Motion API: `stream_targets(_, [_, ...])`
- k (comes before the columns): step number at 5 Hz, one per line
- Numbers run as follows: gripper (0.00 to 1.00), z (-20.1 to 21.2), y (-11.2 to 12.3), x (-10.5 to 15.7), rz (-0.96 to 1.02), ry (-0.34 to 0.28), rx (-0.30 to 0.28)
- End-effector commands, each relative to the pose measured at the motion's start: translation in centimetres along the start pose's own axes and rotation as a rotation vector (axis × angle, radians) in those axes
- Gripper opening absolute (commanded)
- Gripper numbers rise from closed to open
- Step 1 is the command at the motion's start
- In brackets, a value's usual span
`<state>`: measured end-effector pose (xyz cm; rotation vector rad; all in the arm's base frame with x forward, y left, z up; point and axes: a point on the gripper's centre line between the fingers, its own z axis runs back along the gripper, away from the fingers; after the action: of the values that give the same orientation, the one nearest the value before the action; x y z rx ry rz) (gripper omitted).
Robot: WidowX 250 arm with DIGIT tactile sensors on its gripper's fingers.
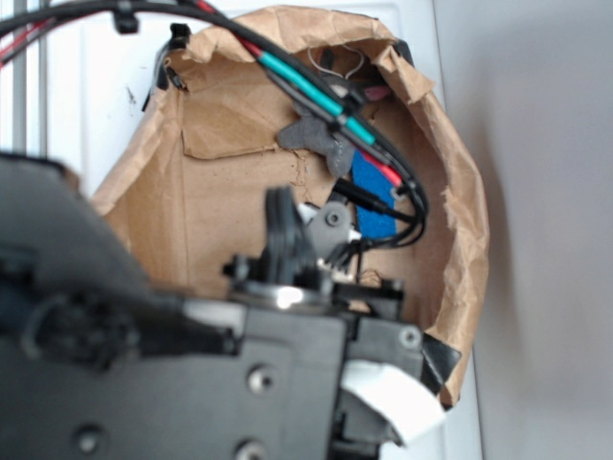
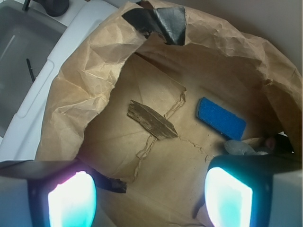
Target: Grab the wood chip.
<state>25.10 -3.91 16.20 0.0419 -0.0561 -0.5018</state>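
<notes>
No readable text, labels, brands or nos. showed in either view. The white tag (image 1: 397, 402) on the arm was blank, the black tape (image 2: 163, 21) on the brown paper (image 2: 156, 161) bore no print, and the sponge (image 2: 220, 117) no logo.

Your gripper (image 2: 150, 196): jaws spread wide apart, nothing between them, both glowing fingertips (image 2: 72, 201) at the lower edge of your wrist view. Your arm (image 1: 172, 364): dark, blurred bulk filling the lower left of the exterior view, cables (image 1: 326, 91) looping above it.
</notes>
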Motion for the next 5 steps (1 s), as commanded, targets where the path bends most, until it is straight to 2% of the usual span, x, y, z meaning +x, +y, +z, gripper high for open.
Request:
stream_targets(1, [1.00, -1.7, 1.6, 1.3, -0.253, -0.117, 0.007])
stream_targets(2, [1.00, -3.0, 2.5, 1.2, -0.444, -0.167, 0.030])
stream_targets(3, [1.00, -4.6, 3.3, 1.7, -0.518, -0.204, 0.083])
stream_targets(4, [1.00, -4.8, 3.2, 1.4, -0.559, -0.224, 0.057])
stream_targets(5, [1.00, -5.9, 2.5, 1.6, -0.603, -0.192, 0.009])
